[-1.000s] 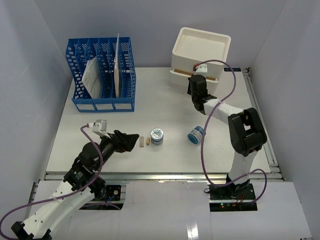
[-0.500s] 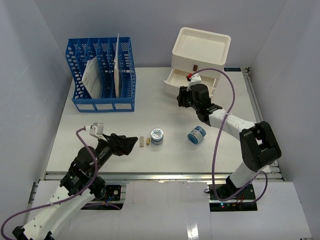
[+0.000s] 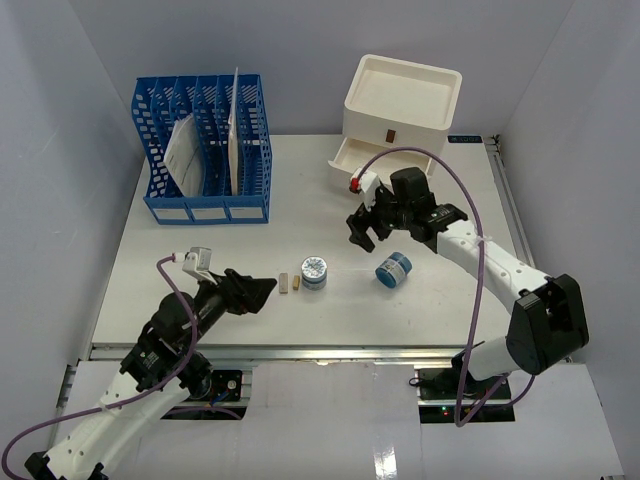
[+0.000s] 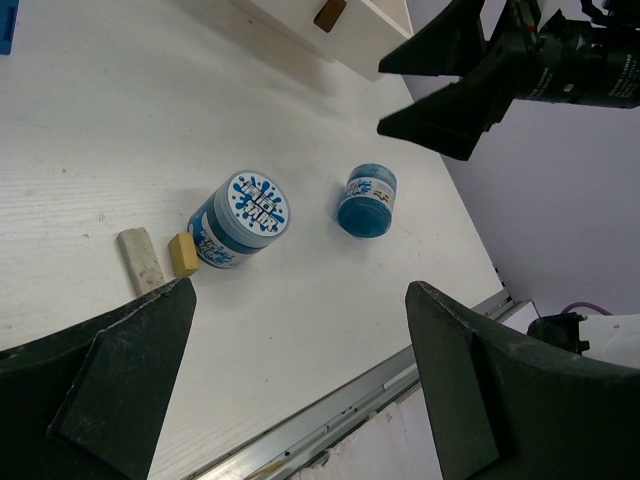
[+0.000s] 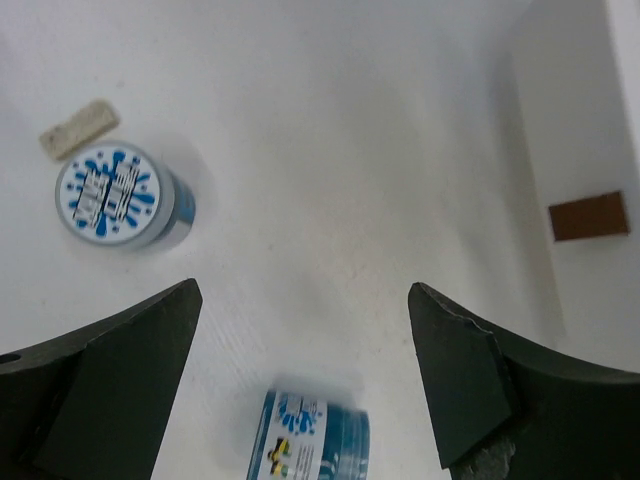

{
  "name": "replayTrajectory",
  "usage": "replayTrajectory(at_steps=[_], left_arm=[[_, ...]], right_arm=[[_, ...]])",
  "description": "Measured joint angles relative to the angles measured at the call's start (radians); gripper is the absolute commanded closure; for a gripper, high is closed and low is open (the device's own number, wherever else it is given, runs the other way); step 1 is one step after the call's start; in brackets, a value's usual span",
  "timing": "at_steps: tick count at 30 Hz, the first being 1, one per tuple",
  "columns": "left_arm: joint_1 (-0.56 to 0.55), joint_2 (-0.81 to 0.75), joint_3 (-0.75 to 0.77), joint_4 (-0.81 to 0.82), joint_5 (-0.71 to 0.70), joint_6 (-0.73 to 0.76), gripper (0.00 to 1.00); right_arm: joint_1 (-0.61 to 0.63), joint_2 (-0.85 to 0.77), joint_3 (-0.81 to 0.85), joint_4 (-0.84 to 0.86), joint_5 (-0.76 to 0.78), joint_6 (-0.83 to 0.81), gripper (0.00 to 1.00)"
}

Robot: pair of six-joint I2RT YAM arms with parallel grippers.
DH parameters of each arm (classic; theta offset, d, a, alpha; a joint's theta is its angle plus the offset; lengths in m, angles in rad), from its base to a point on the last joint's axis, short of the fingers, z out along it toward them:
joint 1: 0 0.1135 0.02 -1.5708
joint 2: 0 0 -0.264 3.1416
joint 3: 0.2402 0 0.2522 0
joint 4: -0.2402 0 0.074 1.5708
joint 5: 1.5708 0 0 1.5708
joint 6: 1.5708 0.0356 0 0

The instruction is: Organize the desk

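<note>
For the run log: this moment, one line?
left gripper open | right gripper open | drawer open | left jar, right jar on desk

The white desk is occupied at its far left by a blue file rack and at its far right by a white drawer box, whose lower drawer is pulled out. Near the middle, a white-lidded jar is seen just beside a tan block and a pale block, with a blue jar set apart to the right.

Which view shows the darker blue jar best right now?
Left wrist: the darker blue jar sits whole and sharp near mid-frame. Top external shows the jar whole but small. Right wrist catches it blurred and cut off by the bottom edge.
</note>
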Motion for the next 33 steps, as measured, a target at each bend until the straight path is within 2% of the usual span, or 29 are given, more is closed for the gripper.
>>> replayTrajectory(at_steps=[3,7,11,16,23,33], left_arm=[[0.0,0.007,0.0,-0.002,0.002,-0.006,0.02],[0.0,0.028,0.0,-0.001,0.007,-0.009,0.02],[0.0,0.035,0.0,-0.001,0.01,-0.009,0.02],[0.0,0.034,0.0,0.0,0.01,-0.009,0.02],[0.0,0.029,0.0,0.0,0.009,-0.009,0.02],[0.0,0.028,-0.004,0.007,0.017,-0.009,0.02]], right_arm=[[0.0,-0.016,-0.001,-0.153,0.026,-0.04,0.1],[0.001,-0.089,-0.065,-0.242,0.138,-0.02,0.1],[0.001,-0.156,-0.134,-0.241,0.29,0.052,0.1],[0.0,-0.131,-0.173,-0.24,0.39,0.117,0.1],[0.0,-0.043,-0.172,-0.224,0.405,0.139,0.1],[0.0,0.023,-0.172,-0.213,0.334,0.114,0.08]])
